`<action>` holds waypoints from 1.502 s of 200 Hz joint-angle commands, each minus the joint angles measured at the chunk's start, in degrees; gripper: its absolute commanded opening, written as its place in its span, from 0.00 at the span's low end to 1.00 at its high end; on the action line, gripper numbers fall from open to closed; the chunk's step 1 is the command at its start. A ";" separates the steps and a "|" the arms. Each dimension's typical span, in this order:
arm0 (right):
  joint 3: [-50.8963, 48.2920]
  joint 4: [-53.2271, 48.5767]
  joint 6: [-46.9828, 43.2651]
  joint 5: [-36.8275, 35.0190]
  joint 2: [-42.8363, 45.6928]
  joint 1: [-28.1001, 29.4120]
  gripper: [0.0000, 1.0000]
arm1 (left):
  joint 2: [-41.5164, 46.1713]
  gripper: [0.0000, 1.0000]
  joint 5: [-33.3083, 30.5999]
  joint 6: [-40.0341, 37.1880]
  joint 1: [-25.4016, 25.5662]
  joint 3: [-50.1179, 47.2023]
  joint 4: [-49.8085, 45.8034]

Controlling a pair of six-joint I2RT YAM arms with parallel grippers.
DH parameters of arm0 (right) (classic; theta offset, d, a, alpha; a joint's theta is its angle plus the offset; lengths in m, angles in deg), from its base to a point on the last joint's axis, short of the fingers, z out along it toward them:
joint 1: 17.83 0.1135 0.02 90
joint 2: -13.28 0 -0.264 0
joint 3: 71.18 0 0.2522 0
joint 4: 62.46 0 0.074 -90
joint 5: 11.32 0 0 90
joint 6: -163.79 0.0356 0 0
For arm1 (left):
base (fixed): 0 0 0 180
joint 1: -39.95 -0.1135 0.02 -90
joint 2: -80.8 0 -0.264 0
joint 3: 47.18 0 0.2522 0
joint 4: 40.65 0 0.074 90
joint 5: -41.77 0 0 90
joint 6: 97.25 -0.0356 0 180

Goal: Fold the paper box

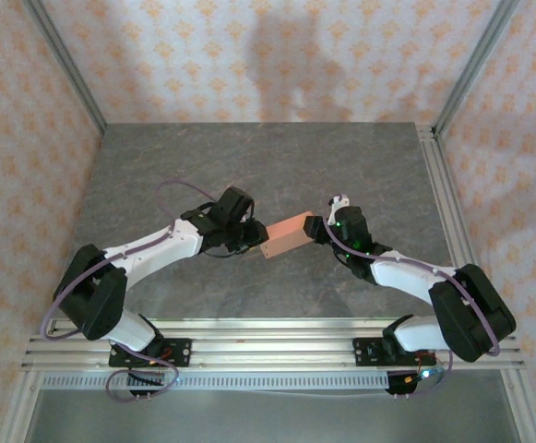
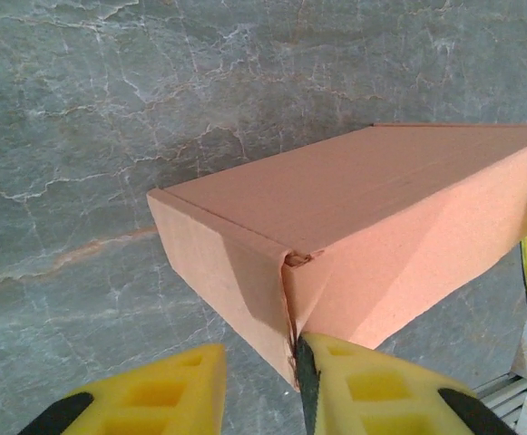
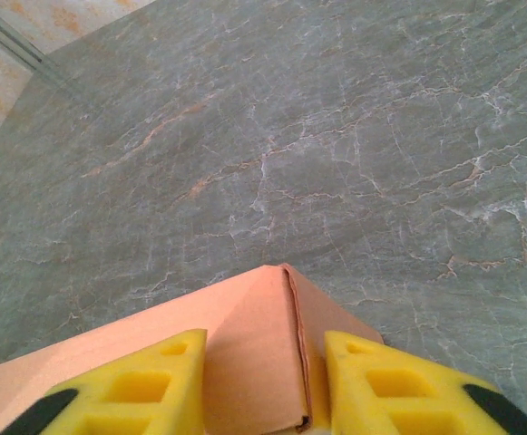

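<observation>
You've got one paper box [image 1: 286, 234] over the middle of the table [image 1: 203, 166], right between your two grippers. The right gripper [image 3: 265, 335] is clamped across one end. The left gripper [image 2: 261, 349] is spread apart, with one finger [image 2: 363, 390] touching the other end's corner.

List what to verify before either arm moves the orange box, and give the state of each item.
1. Right claw grips the paper box: ok, its fingers press both sides of the box end.
2. Left claw grips the box: not ok, it is open, with one finger just touching the corner edge.
3. Corner seam closed: not ok, a small gap shows at its top.
4. Box folded into a closed rectangular shape: ok.
5. Box resting on the table: cannot tell.
</observation>
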State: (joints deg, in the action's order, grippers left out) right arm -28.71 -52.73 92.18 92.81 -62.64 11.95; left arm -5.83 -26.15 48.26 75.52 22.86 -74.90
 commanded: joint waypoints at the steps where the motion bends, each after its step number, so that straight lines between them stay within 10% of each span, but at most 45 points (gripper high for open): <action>1: -1.77 -4.27 0.78 3.22 -1.25 0.03 0.26 | -5.21 0.28 -1.38 -0.12 -0.16 -3.63 -2.41; 78: -2.32 -1.74 4.42 7.68 0.28 -1.78 0.04 | -7.90 0.28 -1.39 -1.79 -0.15 -2.07 -3.75; 137: 0.42 -4.51 6.65 6.66 7.80 -4.34 0.59 | -5.47 0.44 -2.74 -3.68 -0.24 4.02 -7.56; 181: 2.20 -11.23 5.07 2.36 13.92 -5.95 0.70 | -2.14 0.70 -4.50 -8.07 -0.21 10.01 -9.22; 204: 2.40 -13.81 3.78 0.85 16.48 -6.59 0.78 | -0.42 1.00 -5.93 -17.27 -0.15 12.03 -6.80; 300: 1.26 -27.65 1.07 0.61 28.71 -10.00 0.89 | -6.39 1.00 -4.51 -71.72 3.55 29.62 -16.17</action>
State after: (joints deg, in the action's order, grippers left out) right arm -28.16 -74.90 95.05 94.93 -36.96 2.57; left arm -8.65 -32.18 -2.58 78.34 49.54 -84.06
